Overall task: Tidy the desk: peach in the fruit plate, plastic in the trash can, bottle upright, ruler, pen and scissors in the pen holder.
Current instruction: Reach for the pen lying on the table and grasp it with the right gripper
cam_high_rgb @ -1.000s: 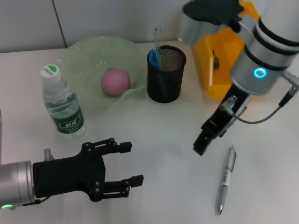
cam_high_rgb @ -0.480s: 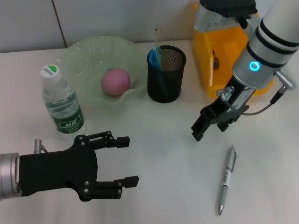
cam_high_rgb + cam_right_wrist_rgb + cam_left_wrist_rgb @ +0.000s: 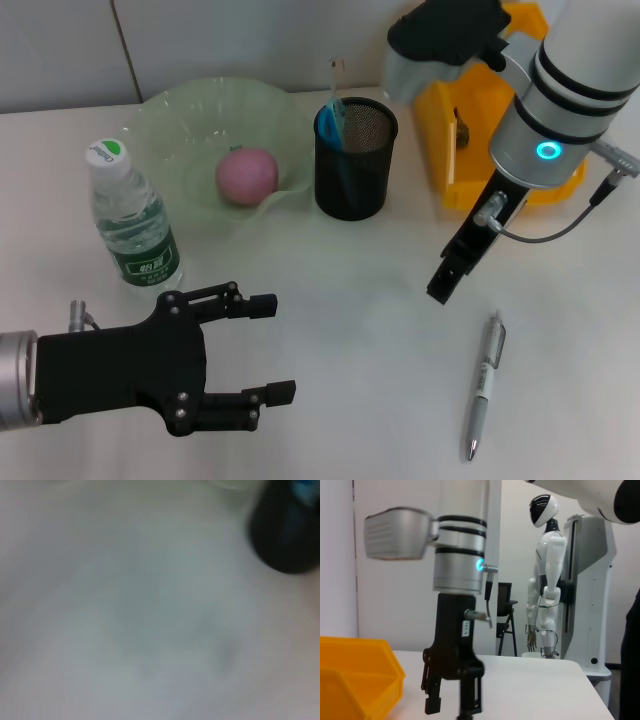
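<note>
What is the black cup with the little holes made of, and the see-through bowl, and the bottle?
The pen holder looks like black metal mesh: a fine grid of holes shows inside its wall. The fruit plate seems to be pale green translucent plastic or glass; its wavy rim lets the table show through. The bottle looks like clear thin plastic, ribbed, with a green label.

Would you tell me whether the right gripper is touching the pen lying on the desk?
Apart. The head view shows bare desk between the right gripper and the pen, which lies nearer the robot.
</note>
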You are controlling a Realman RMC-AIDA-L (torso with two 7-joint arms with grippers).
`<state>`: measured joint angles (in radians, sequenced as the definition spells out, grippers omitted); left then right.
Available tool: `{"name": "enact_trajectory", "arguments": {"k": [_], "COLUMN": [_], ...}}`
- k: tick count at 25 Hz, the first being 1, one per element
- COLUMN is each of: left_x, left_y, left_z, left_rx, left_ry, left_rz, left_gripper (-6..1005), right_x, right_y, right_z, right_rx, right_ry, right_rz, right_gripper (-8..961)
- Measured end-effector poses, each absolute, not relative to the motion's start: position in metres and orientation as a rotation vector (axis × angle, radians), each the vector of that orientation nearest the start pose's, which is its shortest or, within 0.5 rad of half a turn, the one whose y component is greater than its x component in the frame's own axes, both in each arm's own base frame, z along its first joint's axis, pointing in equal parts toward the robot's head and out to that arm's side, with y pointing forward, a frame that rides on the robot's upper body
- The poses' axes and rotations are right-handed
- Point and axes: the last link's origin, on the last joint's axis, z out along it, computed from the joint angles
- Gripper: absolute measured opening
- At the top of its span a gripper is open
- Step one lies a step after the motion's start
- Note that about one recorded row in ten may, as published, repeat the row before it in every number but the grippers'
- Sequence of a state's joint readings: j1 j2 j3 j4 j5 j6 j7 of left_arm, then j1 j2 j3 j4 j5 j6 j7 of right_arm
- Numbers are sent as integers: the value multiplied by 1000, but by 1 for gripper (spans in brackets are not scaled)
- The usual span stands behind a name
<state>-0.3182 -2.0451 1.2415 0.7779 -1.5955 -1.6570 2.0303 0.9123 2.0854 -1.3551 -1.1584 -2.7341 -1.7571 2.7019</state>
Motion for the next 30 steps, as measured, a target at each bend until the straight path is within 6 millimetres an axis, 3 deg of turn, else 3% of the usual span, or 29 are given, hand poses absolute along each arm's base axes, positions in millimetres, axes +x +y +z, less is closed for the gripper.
{"name": "enact_trajectory", "arguments": {"k": [3,4,5,8,10,13,19,26,30], "left_x": [-243,-243,-243,-248,-251,-252,-255,-255,-256], "left_y": [266,266,266,259,258,258,259,263,267], "left_z": [-21,-21,-21,-27,-29,-30,-30,-32,-31], "left_rx": [-2900,-2900,-2900,-2892,-2881,-2874,-2862,-2845,-2823], "left_ry": [-147,-147,-147,-207,-231,-239,-248,-315,-335], "left_rz": [-909,-909,-909,-916,-910,-901,-882,-869,-867], "left_gripper": [812,812,812,812,812,812,812,813,813], "right_x": [127,126,126,129,130,130,134,138,142], "right_y": [368,363,363,355,345,343,335,332,330], "right_z": [-3,1,1,9,22,26,39,36,29], "right_rx": [-2713,-2810,-2810,-2931,-3012,-3024,-3070,-3099,-3122], "right_ry": [776,616,616,346,49,-8,-362,-633,-875], "right_rz": [-828,-843,-843,-866,-896,-910,-1037,-1088,-1115], "right_gripper": [730,730,729,728,727,726,724,721,720]}}
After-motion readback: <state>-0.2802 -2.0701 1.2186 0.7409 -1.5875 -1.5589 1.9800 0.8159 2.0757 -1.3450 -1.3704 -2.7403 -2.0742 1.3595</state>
